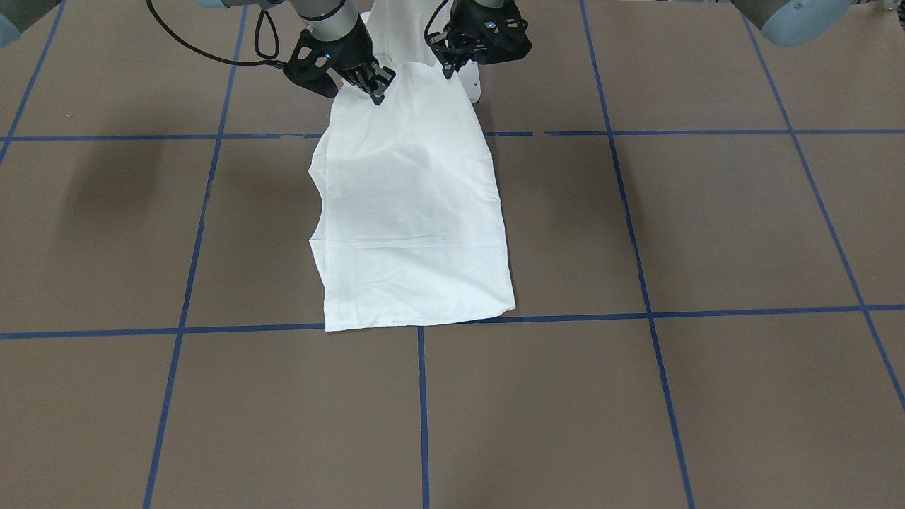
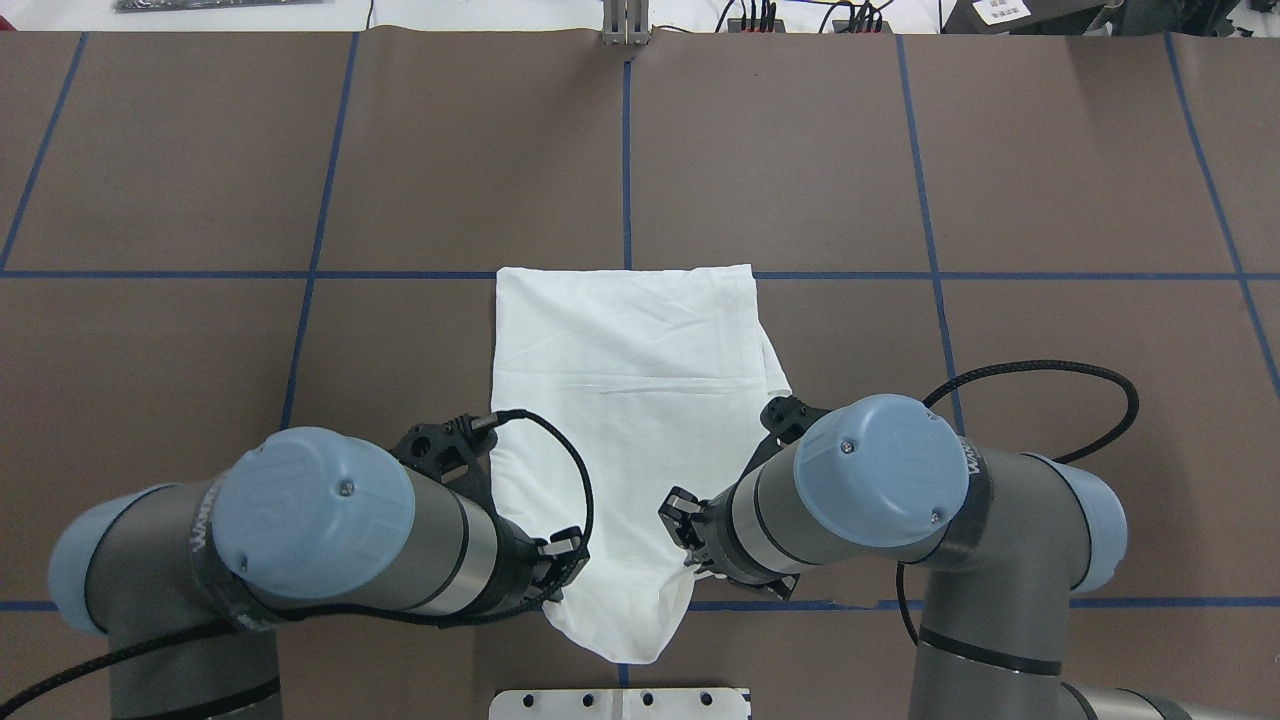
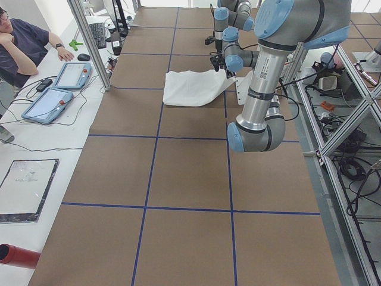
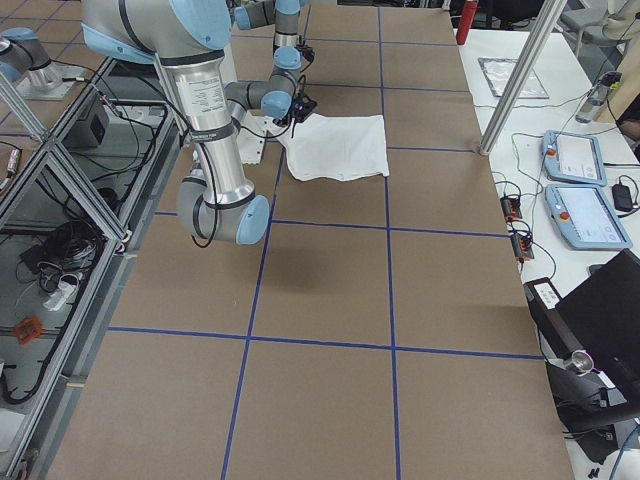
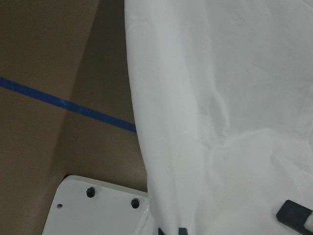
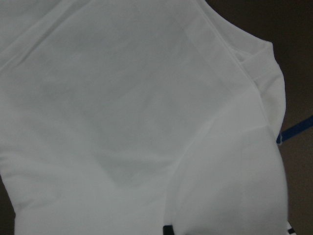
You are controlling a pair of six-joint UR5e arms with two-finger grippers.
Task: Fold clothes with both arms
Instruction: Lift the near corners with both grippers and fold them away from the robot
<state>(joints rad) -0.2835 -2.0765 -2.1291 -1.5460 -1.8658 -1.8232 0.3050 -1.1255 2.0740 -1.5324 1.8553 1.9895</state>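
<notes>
From my remote console I see both hands clamped on the near end of the white T-shirt (image 1: 413, 212). The left hand (image 1: 450, 69) and the right hand (image 1: 378, 88) each pinch a corner, raised off the bench (image 1: 707, 233) near the white pedestal plate (image 2: 620, 703). The T-shirt's far end lies flat mid-bench, its hem along a blue tape line (image 2: 850, 275).
</notes>
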